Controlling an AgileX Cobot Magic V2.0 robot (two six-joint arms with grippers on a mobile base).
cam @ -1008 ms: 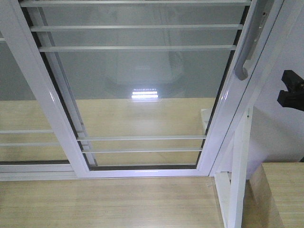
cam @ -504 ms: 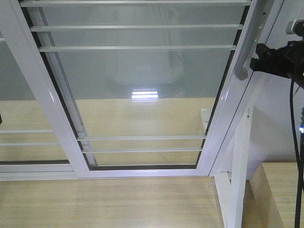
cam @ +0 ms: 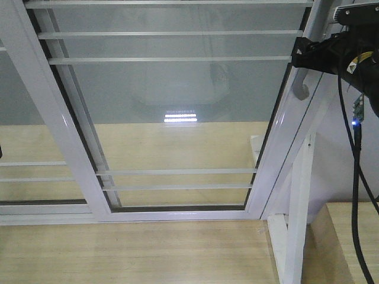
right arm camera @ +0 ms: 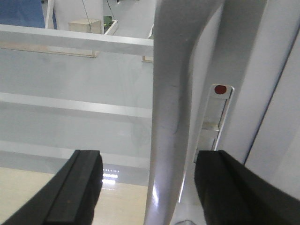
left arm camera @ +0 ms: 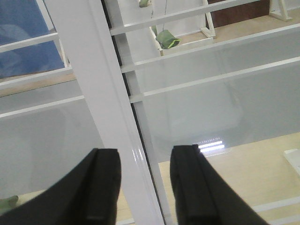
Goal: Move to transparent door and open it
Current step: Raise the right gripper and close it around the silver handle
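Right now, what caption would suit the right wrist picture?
Open right tool straddling the long curved grey pull handle of the clear-glass sliding door.

I get bright, even light with only faint shadows. The source shows only as a small striped white reflection in the glass of the transparent door, and it appears in all three views. In the right wrist view, glare streaks the lower curve of the grey handle. Both wrist feeds render the left gripper and right gripper as near-black, soft-edged shapes, out of focus. The front view is slightly hazy, and its frame rails splay apart toward the top.
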